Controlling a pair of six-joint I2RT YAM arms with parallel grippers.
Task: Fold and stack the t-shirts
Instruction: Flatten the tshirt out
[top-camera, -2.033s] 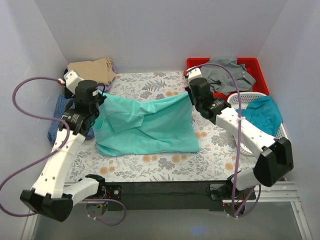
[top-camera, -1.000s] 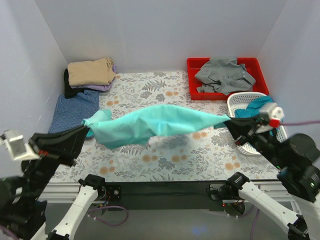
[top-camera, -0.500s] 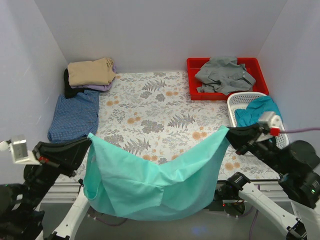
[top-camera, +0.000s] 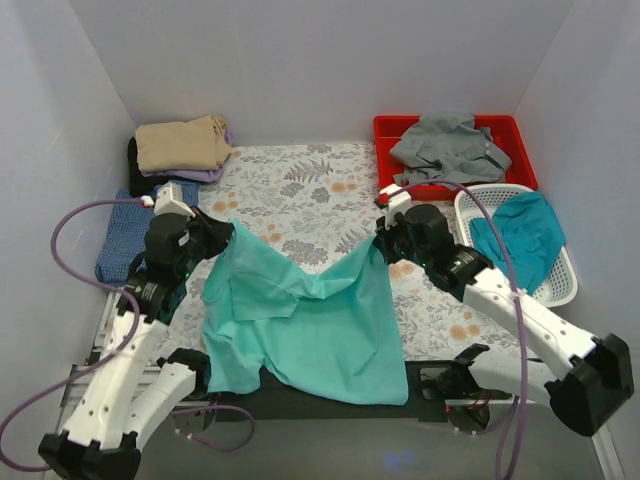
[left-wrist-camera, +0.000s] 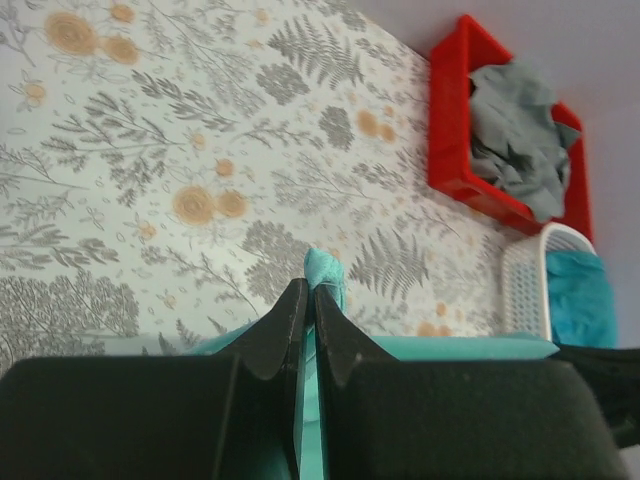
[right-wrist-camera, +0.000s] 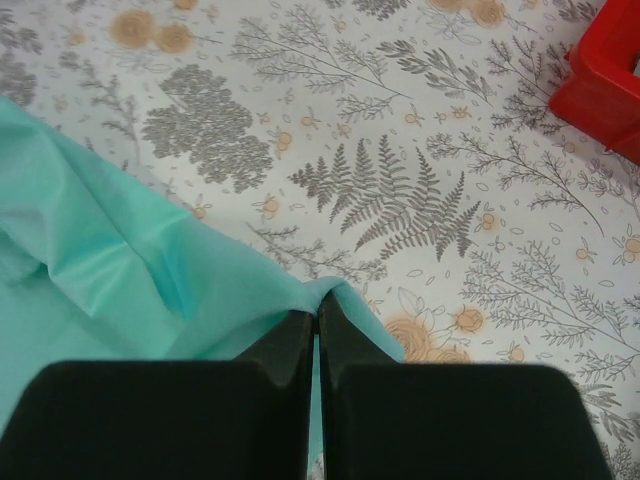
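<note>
The mint green t-shirt (top-camera: 300, 320) hangs between my two grippers and drapes over the table's near edge. My left gripper (top-camera: 228, 232) is shut on its left top corner, and a nub of cloth (left-wrist-camera: 325, 270) pokes out past the fingertips. My right gripper (top-camera: 380, 243) is shut on its right top corner (right-wrist-camera: 335, 290), low over the floral table. A folded tan t-shirt (top-camera: 182, 143) tops a pile at the back left. A blue t-shirt (top-camera: 125, 235) lies flat at the left edge. A grey t-shirt (top-camera: 445, 148) fills the red bin. A teal t-shirt (top-camera: 525, 235) lies in the white basket.
The red bin (top-camera: 385, 155) stands at the back right, and the white basket (top-camera: 560, 290) in front of it. Both show in the left wrist view, the bin (left-wrist-camera: 455, 130) and the basket (left-wrist-camera: 525, 290). White walls close in the left, back and right sides.
Both arms swung the mint shirt up off the table and toward the camera, then came back down over the table. The shirt now hangs from both grippers across the near edge.
</note>
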